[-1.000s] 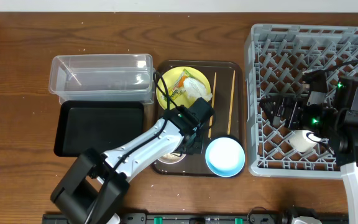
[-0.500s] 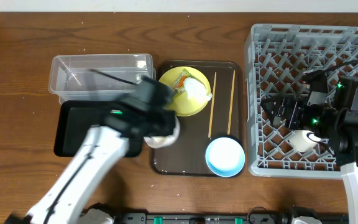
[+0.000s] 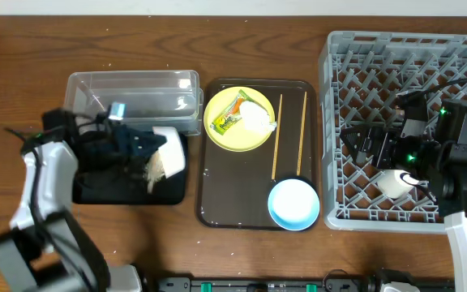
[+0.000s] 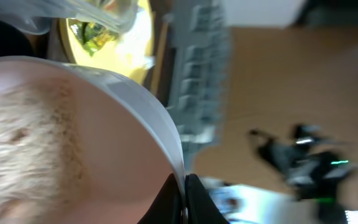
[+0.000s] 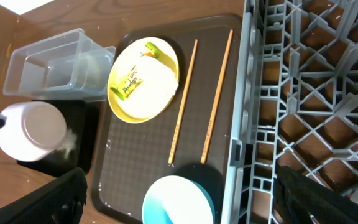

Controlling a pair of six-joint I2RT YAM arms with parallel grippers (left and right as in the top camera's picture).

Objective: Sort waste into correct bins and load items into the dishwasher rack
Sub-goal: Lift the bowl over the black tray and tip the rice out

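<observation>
My left gripper (image 3: 140, 148) is shut on the rim of the pink-and-white bowl (image 3: 169, 154) and holds it tipped over the black tray (image 3: 112, 191). Rice grains (image 3: 153, 169) spill from it. The left wrist view shows the jaws (image 4: 184, 194) pinching the rim, with rice (image 4: 17, 143) inside the bowl. The yellow plate (image 3: 235, 134) holds the green-and-yellow wrapper (image 3: 229, 121) and the white tissue (image 3: 256, 118). Two chopsticks (image 3: 276, 138) and the light blue bowl (image 3: 293, 203) lie on the brown serving tray (image 3: 217, 212). My right gripper (image 3: 360, 144) is open over the grey rack (image 3: 379, 49). A white cup (image 3: 392, 184) sits in the rack.
The clear tub (image 3: 132, 96) stands behind the black tray, touching it. The right wrist view shows the tipped bowl (image 5: 33, 127), the plate (image 5: 143, 84), the blue bowl (image 5: 178, 200) and the rack wall (image 5: 244, 124).
My left arm lifted the pink-and-white bowl off the brown tray, swung it left over the black tray and tipped it; rice now falls out. The right arm has not moved.
</observation>
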